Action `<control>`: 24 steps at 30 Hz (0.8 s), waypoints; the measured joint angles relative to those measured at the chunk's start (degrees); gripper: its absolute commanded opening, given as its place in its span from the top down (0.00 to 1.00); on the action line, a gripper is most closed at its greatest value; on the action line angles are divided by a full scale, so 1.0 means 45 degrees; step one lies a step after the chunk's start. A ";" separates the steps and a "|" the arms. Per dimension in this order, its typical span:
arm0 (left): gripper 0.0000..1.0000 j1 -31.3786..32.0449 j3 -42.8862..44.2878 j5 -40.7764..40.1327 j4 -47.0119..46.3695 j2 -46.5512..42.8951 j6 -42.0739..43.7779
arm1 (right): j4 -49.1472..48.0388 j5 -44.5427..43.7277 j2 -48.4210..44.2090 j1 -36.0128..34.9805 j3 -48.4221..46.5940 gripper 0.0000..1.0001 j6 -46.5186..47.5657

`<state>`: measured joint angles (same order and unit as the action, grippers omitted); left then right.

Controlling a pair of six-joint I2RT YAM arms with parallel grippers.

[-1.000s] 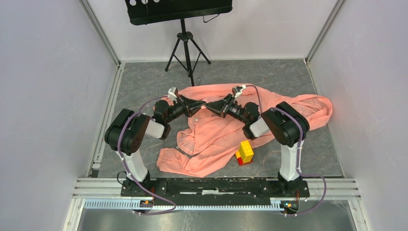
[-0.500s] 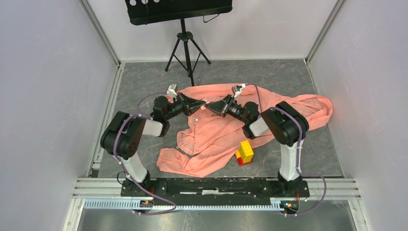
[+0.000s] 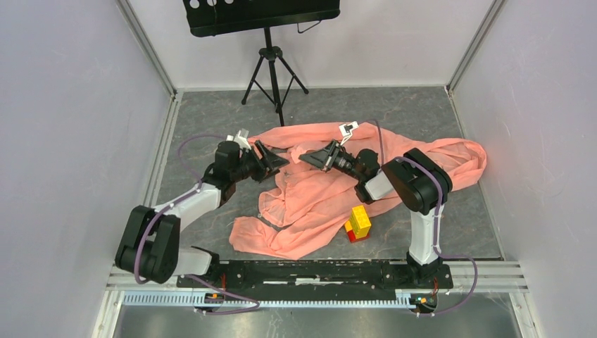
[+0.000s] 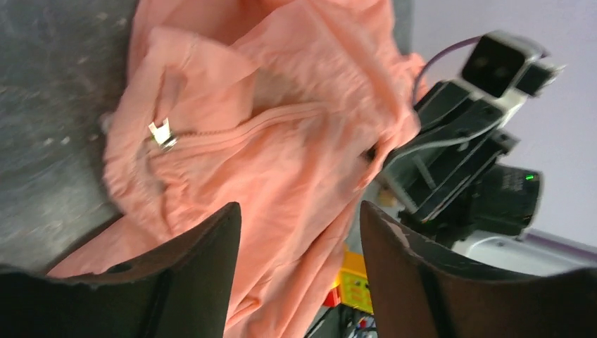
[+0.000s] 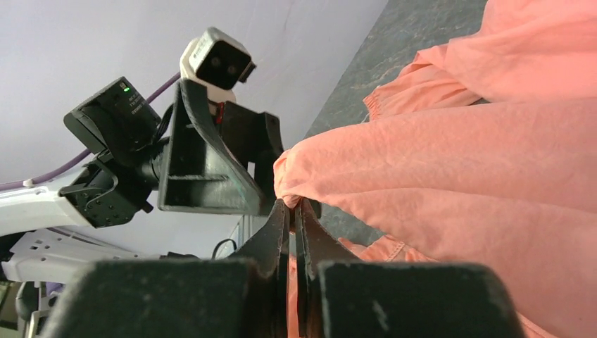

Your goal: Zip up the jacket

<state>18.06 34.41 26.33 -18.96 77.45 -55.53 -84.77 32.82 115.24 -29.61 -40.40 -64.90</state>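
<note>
The salmon-pink jacket (image 3: pixel 317 197) lies crumpled across the grey floor. In the left wrist view its zipper line runs across the fabric (image 4: pixel 281 162) to a silver zipper pull (image 4: pixel 162 134). My left gripper (image 3: pixel 279 159) hovers open just left of the jacket's upper edge, with nothing between its fingers (image 4: pixel 204 267). My right gripper (image 3: pixel 304 156) is shut on a fold of the jacket's edge (image 5: pixel 292 203), which is pinched at the fingertips. The two grippers face each other a short gap apart.
A yellow-and-red block stack (image 3: pixel 359 222) stands against the jacket's lower right hem. A black tripod stand (image 3: pixel 271 63) rises at the back. Grey walls and metal rails (image 3: pixel 158 162) close in the floor on both sides.
My left gripper has opened, let go of the jacket and drawn back to the left, its elbow swinging low and left. The right gripper closed on the jacket's edge and stays put.
</note>
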 measured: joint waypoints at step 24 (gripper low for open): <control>0.74 0.0466 0.0865 -0.1200 0.1375 0.4051 0.1384 | 0.0000 0.0476 0.0661 0.0845 -0.0238 1.00 0.0432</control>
<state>20.16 38.30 20.93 -12.78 95.68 -49.30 -84.77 34.96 118.21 -25.80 -41.47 -62.96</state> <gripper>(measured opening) 0.293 0.021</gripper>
